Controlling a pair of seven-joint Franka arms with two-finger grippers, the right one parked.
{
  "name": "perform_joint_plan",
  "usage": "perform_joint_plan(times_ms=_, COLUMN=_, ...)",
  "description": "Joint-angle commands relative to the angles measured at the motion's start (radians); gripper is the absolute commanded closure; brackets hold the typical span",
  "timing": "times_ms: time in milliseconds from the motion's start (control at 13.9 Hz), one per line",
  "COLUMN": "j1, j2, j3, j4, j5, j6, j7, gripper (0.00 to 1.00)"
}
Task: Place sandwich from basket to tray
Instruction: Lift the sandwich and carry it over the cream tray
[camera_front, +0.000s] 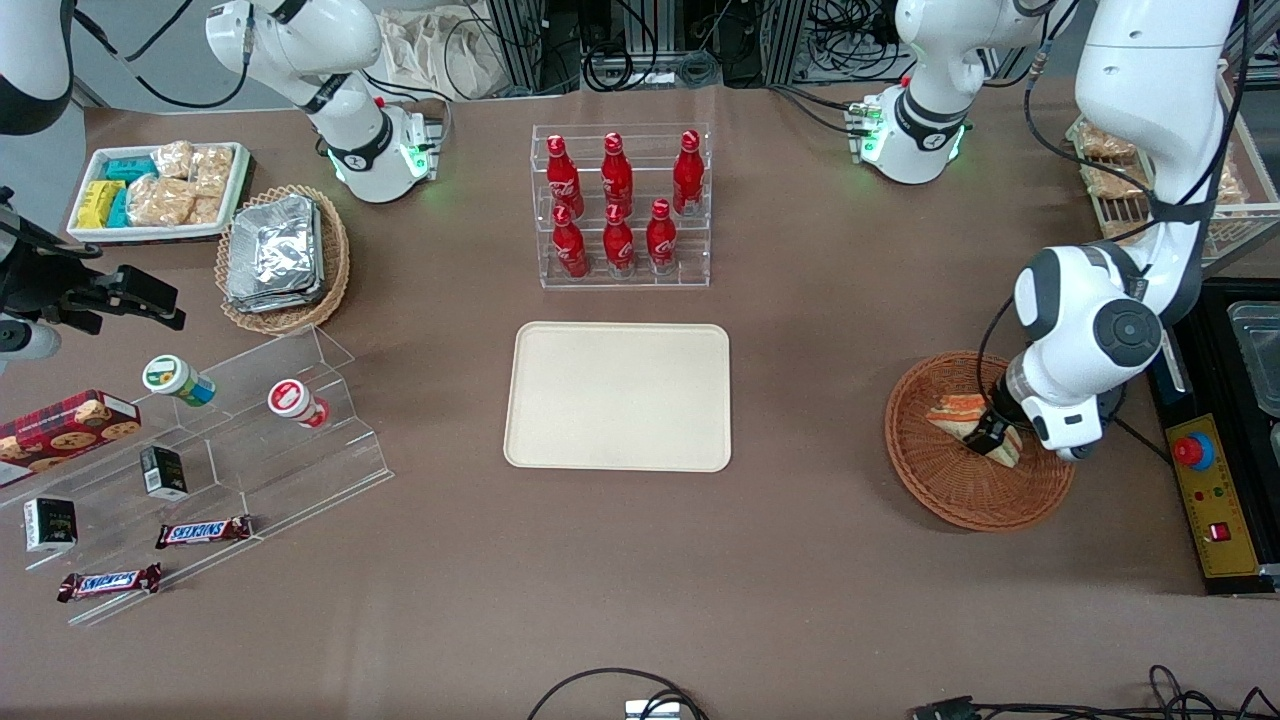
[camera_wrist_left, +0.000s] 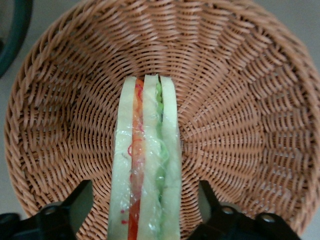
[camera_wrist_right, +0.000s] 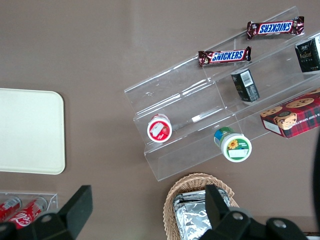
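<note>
The sandwich (camera_front: 958, 410) (camera_wrist_left: 146, 165), a white-bread wedge with orange-red and green filling, lies in the reddish-brown wicker basket (camera_front: 945, 500) (camera_wrist_left: 240, 100) toward the working arm's end of the table. My left gripper (camera_front: 990, 436) (camera_wrist_left: 144, 202) is lowered into the basket and stands open. Its two black fingers (camera_wrist_left: 80, 202) straddle the sandwich, with a strip of wicker showing between each finger and the bread. The cream-beige tray (camera_front: 618, 395) (camera_wrist_right: 27, 131) lies flat at the table's middle with nothing on it.
A clear rack of red bottles (camera_front: 620, 205) stands farther from the front camera than the tray. A stepped acrylic shelf (camera_front: 250, 440) with snacks, a pale basket of foil packs (camera_front: 280, 255) and a white snack tray (camera_front: 155, 190) sit toward the parked arm's end. A yellow control box (camera_front: 1205, 490) lies beside the basket.
</note>
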Motion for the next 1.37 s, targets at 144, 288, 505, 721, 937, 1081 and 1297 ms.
perform_joint_plan(times_ms=144, j1=0.001, j2=-0.014, j3=-0.003, j4=-0.007, j5=-0.007, j6=0.017, j7=-0.027, gripper=1.0)
perform_joint_plan(times_ms=288, j1=0.001, j2=-0.046, j3=-0.004, j4=0.014, j5=-0.004, j6=-0.011, j7=-0.019, gripper=1.0)
perform_joint_plan(times_ms=505, j1=-0.005, j2=-0.106, j3=-0.016, j4=0.194, j5=0.007, j6=-0.324, j7=0.118, gripper=1.0)
perform_joint_plan(times_ms=721, j1=-0.002, j2=-0.1, j3=-0.03, j4=0.513, j5=0.004, j6=-0.682, j7=0.269, gripper=1.0)
perform_joint_plan(times_ms=937, j1=-0.014, j2=-0.106, j3=-0.036, j4=0.753, j5=0.002, j6=-0.946, j7=0.472, gripper=1.0)
perform_joint_plan(times_ms=1081, j1=-0.038, j2=-0.132, j3=-0.07, j4=0.815, j5=0.004, j6=-1.005, j7=0.527, gripper=1.0)
perform_joint_plan(times_ms=1297, j1=-0.115, j2=-0.154, j3=-0.101, j4=0.83, j5=0.002, j6=-1.042, j7=0.524, gripper=1.0)
